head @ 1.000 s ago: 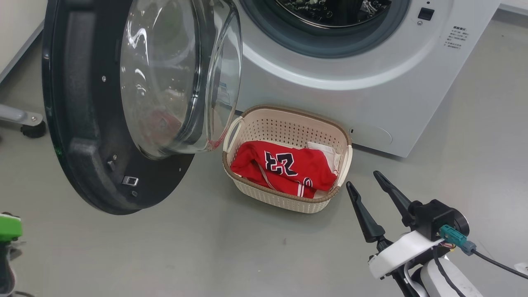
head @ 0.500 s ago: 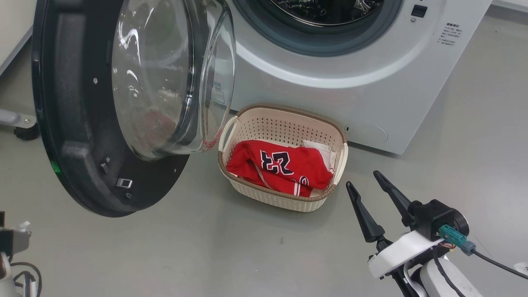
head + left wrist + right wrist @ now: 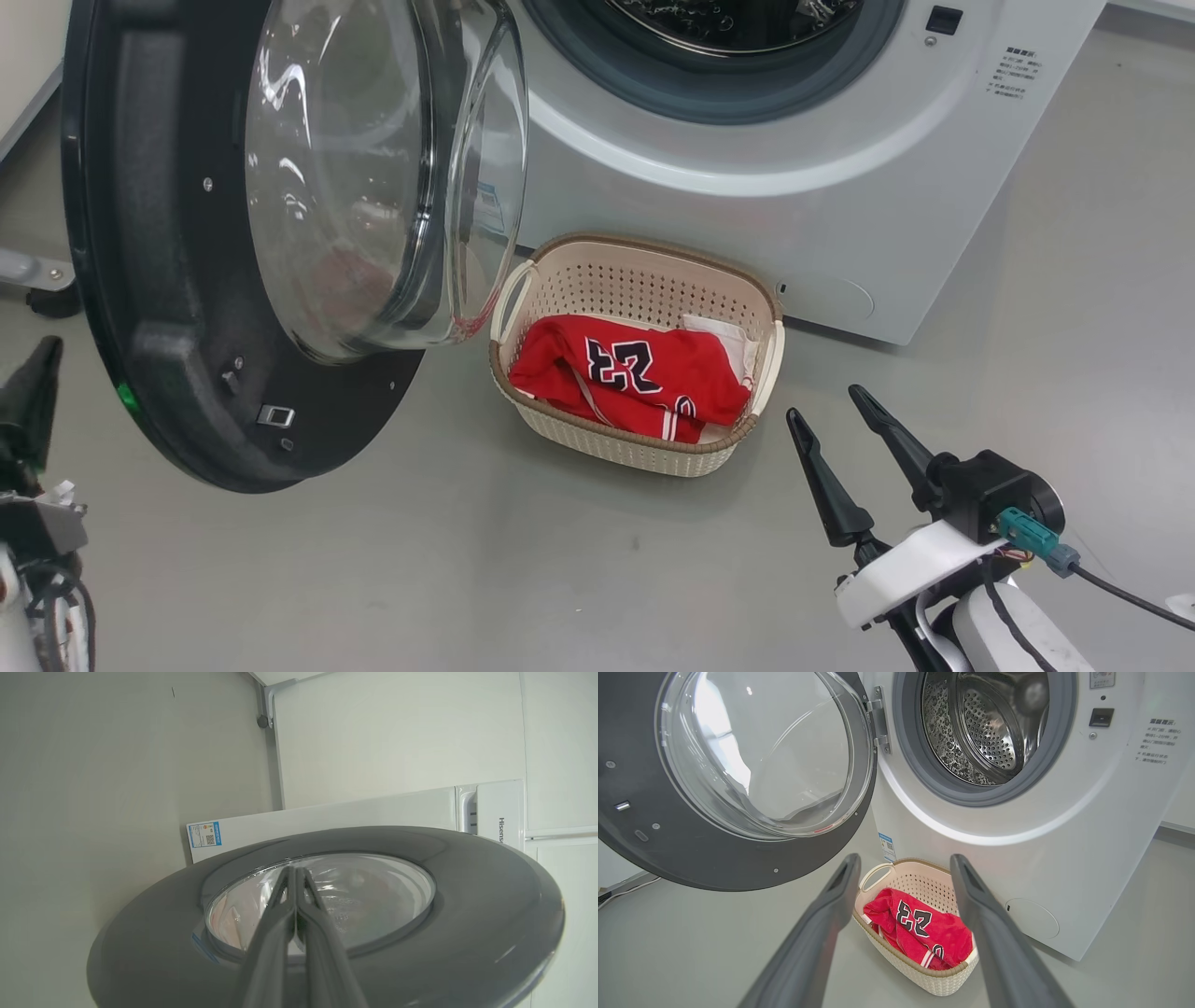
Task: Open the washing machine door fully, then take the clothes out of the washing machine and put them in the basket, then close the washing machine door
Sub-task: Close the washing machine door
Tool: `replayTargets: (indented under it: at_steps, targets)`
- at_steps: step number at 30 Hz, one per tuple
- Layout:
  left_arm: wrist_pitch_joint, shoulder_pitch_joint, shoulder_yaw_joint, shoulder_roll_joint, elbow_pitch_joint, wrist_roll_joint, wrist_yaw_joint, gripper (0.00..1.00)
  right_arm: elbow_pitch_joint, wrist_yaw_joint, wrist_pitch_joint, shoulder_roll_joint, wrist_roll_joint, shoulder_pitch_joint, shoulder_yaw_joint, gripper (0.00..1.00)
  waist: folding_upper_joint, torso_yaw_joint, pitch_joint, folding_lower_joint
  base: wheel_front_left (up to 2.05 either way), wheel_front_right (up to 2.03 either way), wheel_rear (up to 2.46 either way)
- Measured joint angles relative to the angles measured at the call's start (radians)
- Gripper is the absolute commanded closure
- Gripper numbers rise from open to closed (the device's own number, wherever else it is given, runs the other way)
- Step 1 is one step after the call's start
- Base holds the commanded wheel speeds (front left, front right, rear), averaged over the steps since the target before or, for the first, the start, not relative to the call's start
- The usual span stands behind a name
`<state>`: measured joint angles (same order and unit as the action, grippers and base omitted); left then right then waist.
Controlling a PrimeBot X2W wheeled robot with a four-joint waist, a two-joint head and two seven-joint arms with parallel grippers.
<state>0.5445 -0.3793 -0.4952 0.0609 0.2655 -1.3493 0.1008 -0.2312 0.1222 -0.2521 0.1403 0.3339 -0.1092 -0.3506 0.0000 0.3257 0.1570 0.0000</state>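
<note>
Centre frame in the head view, the basket (image 3: pixel 635 453) sits on the floor and holds the red jersey (image 3: pixel 644 378) marked 23, with a white piece (image 3: pixel 724 331) at its right end. Behind it stands the washing machine (image 3: pixel 840 187), lettered Hisense, with a blue QR sticker (image 3: pixel 204 834). Its door (image 3: pixel 168 280) hangs open at upper left. The left tool (image 3: pixel 295 872) is pinched closed and empty. At lower right, the right tool (image 3: pixel 823 401) is spread wide and holds nothing.

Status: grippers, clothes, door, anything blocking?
Left gripper shut, facing outside of washing machine door; right gripper open, empty. Clothes in basket; door open. Basket on floor near door's swing, possible snag.
</note>
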Motion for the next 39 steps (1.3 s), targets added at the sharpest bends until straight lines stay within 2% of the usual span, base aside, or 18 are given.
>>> replayTargets:
  at_steps: [11, 24, 39]
  targets:
    - [0.110, 0.001, 0.004, -0.020, -0.006, -0.097, 0.010, 1.00, -0.003, 0.000, 0.000, 0.000, 0.000, -0.001, -0.007, 0.00, 0.0000, -0.006, -0.002, 0.0000, 0.00, 0.00, 0.00]
    - [0.248, 0.063, 0.066, -0.028, -0.060, -0.183, 0.018, 1.00, -0.012, 0.000, 0.000, -0.004, 0.000, 0.000, -0.018, 0.00, 0.0000, -0.021, -0.026, 0.0000, 0.00, 0.00, 0.00]
    - [0.308, 0.138, 0.098, -0.031, -0.137, -0.306, 0.018, 1.00, -0.016, 0.000, 0.000, -0.007, 0.000, -0.002, -0.032, 0.00, 0.0000, -0.070, -0.028, 0.0000, 0.00, 0.00, 0.00]
